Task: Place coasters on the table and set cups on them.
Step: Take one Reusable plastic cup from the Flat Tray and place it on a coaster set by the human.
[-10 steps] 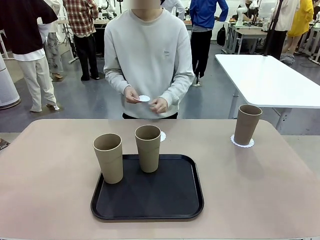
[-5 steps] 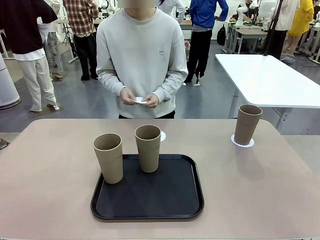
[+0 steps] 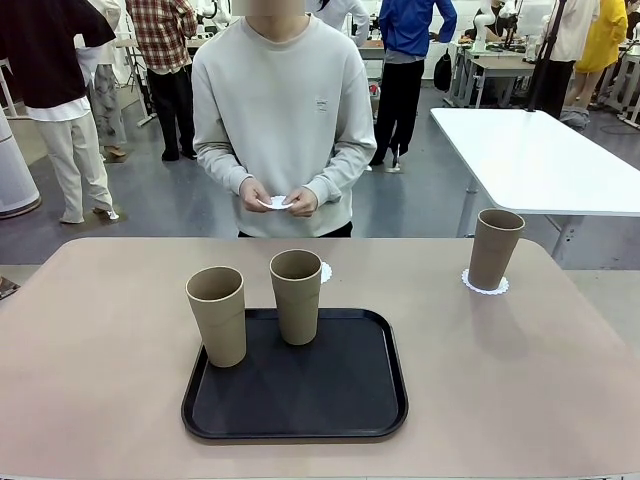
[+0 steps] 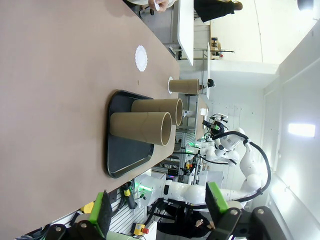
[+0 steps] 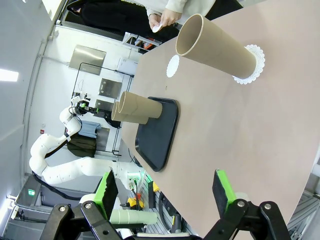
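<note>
The person's hands (image 3: 258, 193) have closed together around a coaster (image 3: 277, 203).

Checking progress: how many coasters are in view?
3 coasters: one under the right cup, one bare on the table behind the tray, one in the person's hands, possibly stacked.

tray (image 3: 300, 395) mid tabletop (image 3: 90, 380), near side; left cup (image 3: 217, 315) and middle cup (image 3: 296, 296) on its far end. bare coaster (image 3: 326, 272) just behind tray. right cup (image 3: 494, 248) on second coaster (image 3: 485, 287), far right.

Bright, even, sharp; wide-angle wrist distortion.
</note>
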Robot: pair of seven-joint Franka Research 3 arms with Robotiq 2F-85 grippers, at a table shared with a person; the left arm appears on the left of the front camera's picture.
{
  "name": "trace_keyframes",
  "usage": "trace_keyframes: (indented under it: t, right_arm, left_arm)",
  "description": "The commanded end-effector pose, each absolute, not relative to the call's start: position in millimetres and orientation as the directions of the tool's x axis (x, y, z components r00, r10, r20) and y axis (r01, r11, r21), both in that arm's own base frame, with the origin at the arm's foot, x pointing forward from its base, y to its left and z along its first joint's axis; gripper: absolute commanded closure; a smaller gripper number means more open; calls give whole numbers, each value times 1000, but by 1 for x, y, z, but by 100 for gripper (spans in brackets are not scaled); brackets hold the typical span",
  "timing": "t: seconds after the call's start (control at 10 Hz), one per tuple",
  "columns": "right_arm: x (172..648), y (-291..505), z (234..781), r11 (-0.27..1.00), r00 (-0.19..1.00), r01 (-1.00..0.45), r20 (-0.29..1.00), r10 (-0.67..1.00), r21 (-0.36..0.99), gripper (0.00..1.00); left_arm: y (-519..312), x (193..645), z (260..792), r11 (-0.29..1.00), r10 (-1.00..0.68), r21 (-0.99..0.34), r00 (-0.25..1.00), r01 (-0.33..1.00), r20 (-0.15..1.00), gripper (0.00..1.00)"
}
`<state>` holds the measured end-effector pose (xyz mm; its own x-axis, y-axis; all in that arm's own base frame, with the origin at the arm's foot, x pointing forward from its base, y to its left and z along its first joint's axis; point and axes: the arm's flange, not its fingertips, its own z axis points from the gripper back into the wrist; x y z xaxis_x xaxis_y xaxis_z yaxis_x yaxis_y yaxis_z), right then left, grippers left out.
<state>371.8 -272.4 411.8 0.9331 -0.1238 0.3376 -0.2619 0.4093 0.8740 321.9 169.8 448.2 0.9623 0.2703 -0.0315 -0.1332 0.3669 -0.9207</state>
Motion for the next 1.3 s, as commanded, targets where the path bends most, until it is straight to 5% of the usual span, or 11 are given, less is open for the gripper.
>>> trace_keyframes:
  t: [0.0, 0.2, 0.3, 0.7, 1.2]
  right_arm:
    - [370, -270, 412, 410, 933, -256, 334, -131, 875, 0]
    - [372, -272, 412, 409, 933, -262, 338, -124, 874, 0]
    - [373, -266, 431, 464, 882, -409, 471, -19, 786, 0]
    - [458, -169, 556, 704, 815, -576, 361, 453, 416, 0]
    - [502, 13, 589, 608, 574, -794, 338, 746, 6, 0]
  left_arm:
    - [170, 322, 450, 349, 271, -929, 962, -121, -24, 0]
    - [170, 322, 450, 349, 271, -929, 962, -121, -24, 0]
    - [170, 322, 450, 349, 271, -929, 962, -121, -24, 0]
    - [170, 322, 450, 349, 271, -929, 962, -121, -24, 0]
    - [170, 322, 450, 349, 271, -929, 962, -121, -24, 0]
